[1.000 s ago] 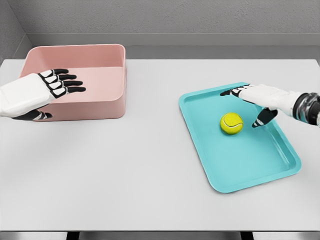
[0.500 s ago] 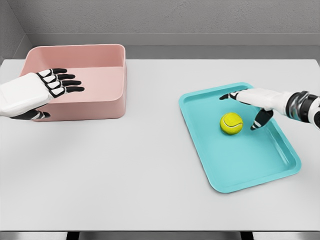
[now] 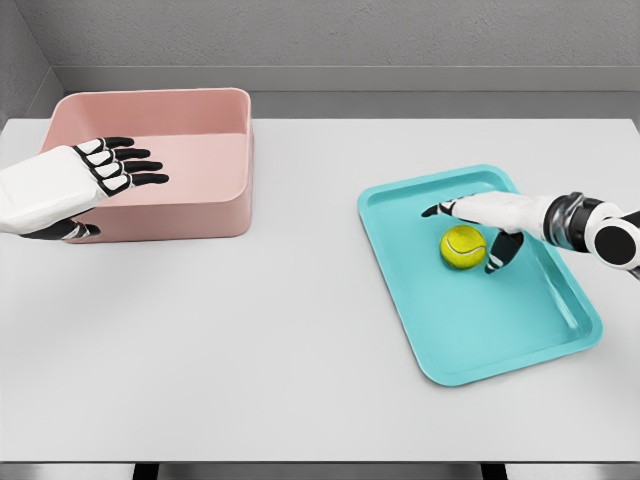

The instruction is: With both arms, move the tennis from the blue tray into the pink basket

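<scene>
Your tennis ball [image 3: 463, 246] sits in the blue tray [image 3: 470, 340] near the desk's [image 3: 300, 330] right edge. Your right hand [image 3: 490, 225] arches over it, fingers spread and thumb down beside the ball, not yet closed on it. Your left hand [image 3: 75, 185] hovers open over the pink basket [image 3: 200, 205] at the desk's far left corner.

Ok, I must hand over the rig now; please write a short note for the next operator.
Right hand: open, over the tray, fingers and thumb either side of the ball, not closed on it.
Left hand: open, held in front of the basket, holds nothing.
Done: the reach to the ball only.
Left: grasp the ball, carry it across the table, drop it into the basket.
</scene>
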You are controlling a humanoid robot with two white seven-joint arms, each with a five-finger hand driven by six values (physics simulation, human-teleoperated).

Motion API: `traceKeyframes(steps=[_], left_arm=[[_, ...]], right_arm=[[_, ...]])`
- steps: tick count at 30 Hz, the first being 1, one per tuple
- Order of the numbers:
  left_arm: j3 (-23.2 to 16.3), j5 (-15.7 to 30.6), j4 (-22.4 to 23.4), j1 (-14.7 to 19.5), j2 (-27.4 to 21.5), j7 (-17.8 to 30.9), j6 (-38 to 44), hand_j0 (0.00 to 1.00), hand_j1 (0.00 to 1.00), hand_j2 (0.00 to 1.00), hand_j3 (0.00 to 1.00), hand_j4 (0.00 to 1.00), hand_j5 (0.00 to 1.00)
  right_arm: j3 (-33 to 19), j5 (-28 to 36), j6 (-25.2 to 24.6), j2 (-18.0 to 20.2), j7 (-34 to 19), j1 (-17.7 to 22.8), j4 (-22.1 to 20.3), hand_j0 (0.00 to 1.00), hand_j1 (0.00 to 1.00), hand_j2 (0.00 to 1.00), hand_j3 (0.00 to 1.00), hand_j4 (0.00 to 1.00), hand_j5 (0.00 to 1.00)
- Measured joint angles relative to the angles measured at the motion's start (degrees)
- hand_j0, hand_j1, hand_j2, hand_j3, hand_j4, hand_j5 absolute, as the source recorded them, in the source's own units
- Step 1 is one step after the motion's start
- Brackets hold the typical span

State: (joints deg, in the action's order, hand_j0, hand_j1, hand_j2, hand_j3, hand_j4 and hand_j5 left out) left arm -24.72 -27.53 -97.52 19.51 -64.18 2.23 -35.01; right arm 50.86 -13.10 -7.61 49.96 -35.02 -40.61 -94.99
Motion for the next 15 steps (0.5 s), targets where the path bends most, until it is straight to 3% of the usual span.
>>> traceKeyframes(steps=[11, 13, 15], left_arm=[[0.0, -0.1, -0.5, -0.1, 0.0, 0.6, 0.0, 1.0, 1.0, 1.0, 1.0, 1.0, 1.0], [0.1, -0.1, -0.6, -0.1, 0.0, 0.9, 0.0, 1.0, 1.0, 1.0, 1.0, 1.0, 1.0], [0.1, -0.1, -0.6, 0.0, -0.1, 1.0, 0.0, 1.0, 1.0, 1.0, 1.0, 1.0, 1.0]], right_arm=[[0.8, 0.0, -0.1, 0.0, 0.0, -0.1, 0.2, 0.99, 0.99, 0.99, 0.99, 0.99, 0.99], [1.1, 0.0, 0.0, 0.0, 0.0, -0.1, 0.1, 0.79, 0.79, 0.79, 0.79, 0.79, 0.79], [1.3, 0.0, 0.1, -0.1, 0.0, -0.1, 0.0, 0.69, 0.69, 0.69, 0.69, 0.69, 0.69]])
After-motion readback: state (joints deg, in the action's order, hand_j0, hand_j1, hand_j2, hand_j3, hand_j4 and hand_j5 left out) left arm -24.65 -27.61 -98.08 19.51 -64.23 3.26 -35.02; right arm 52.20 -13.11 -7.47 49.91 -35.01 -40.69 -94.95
